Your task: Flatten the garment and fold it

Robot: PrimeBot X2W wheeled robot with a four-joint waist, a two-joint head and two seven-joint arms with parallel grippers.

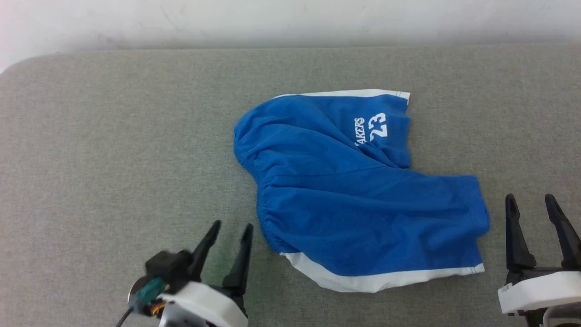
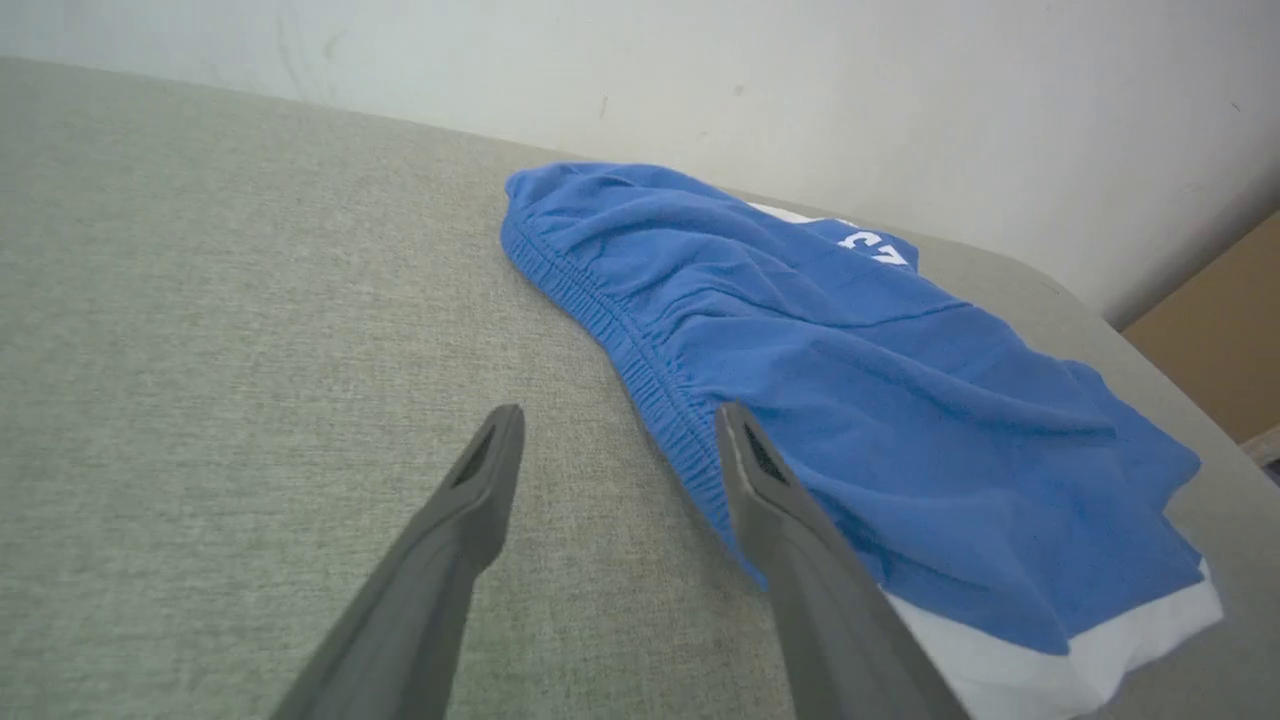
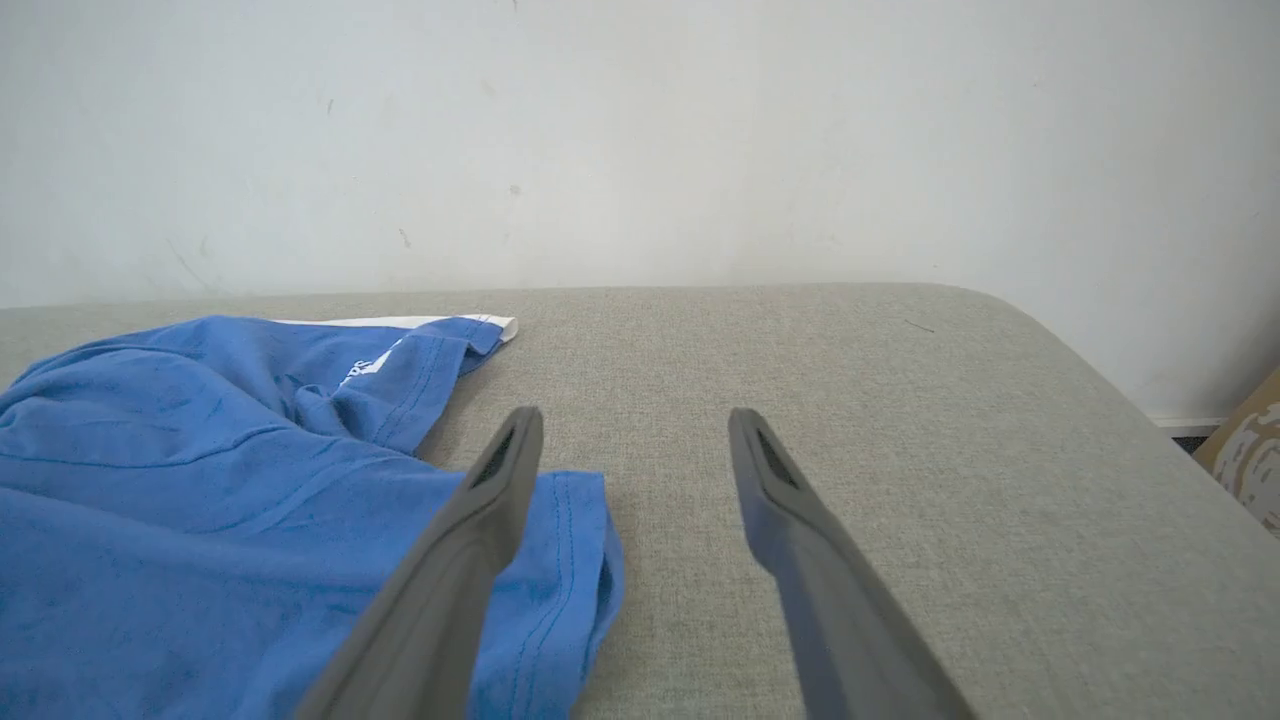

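Hovering over the near edge of the surface (image 1: 113,136), left of the middle, the left end effector (image 1: 233,224) has its two dark fingers (image 1: 240,259) parted a moderate way and holds nothing. Its right fingertip is just beside the near end of the waistband (image 1: 261,200); whether it touches the cloth I cannot tell. By the near right corner the right end effector (image 1: 530,196) is spread about as wide, also empty, its fingers pointing toward the far edge. Its left finger is just beside the hem (image 1: 481,218) of the nearer leg.

The shorts (image 1: 354,204) lie on the middle of the surface, a little toward the right edge, rumpled rather than flat. The gathered waistband faces the left edge. A white stripe (image 1: 376,279) runs along the side nearest the robot, and above it the nearer leg stretches toward the right edge, its hem curled over on itself. The farther leg is creased and bunched where it meets the nearer one. It carries a white print (image 1: 372,129) reading "AKERS 23", turned sideways, with its first letter lost in a fold. A second white stripe edges the far side. Past the far edge stands a pale wall (image 1: 290,18).
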